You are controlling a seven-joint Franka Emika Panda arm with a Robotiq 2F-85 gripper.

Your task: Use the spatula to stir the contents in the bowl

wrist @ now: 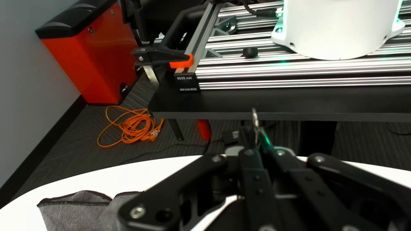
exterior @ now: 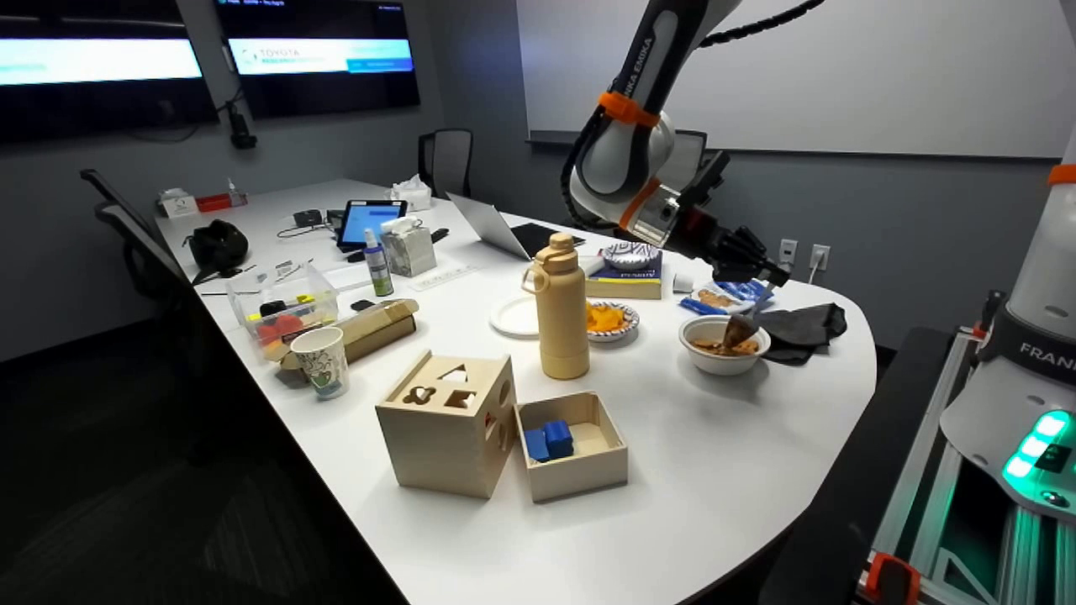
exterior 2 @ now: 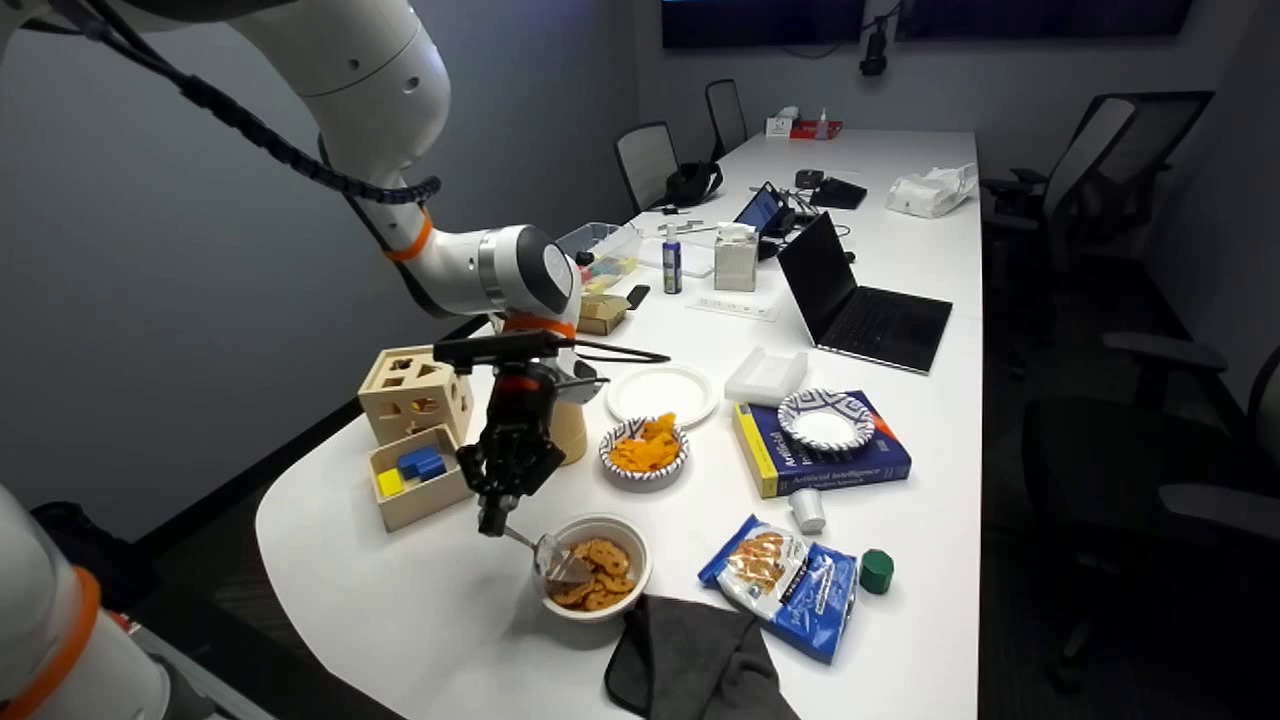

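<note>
Gripper (exterior 2: 497, 512) clamped on the handle of the spatula (exterior 2: 550, 555), fingers (wrist: 257, 183) brought together, slanting down over the table (exterior: 672, 521). Wrist view: fingers side by side, thin shiny strip (wrist: 255, 119) showing between the tips. From the grip, the spatula slopes down across the rim of the bowl (exterior: 725, 366), as seen in both exterior views; its blade is inside, against the contents (exterior 2: 605, 580), a low heap of brown crackers. How far the blade reaches below the top pieces cannot be told.

Bowl: white, round, upright. Dark grey cloth (exterior 2: 690, 655) just beside it, partly folded; contact with the bowl not clear. Blue snack bag (exterior 2: 790, 590) lies just beside the cloth, green cap (exterior 2: 876, 571) next to the bag, small white cup (exterior 2: 807, 510) between bag and book (exterior 2: 830, 472). Patterned bowl (exterior 2: 825, 430) rests on the book.

Also on the table: small dish (exterior 2: 645, 478) holding orange chips (exterior 2: 648, 450), white plate (exterior 2: 660, 392) just beside it, tan bottle (exterior: 561, 311) upright near both. Shape box (exterior: 445, 437) stands just beside a wooden tray (exterior: 580, 481) with blue blocks (exterior: 548, 440) in it; in an exterior view a yellow block (exterior 2: 390, 483) shows there too. Laptop (exterior 2: 890, 325), lid raised, sits well apart from the bowl.
</note>
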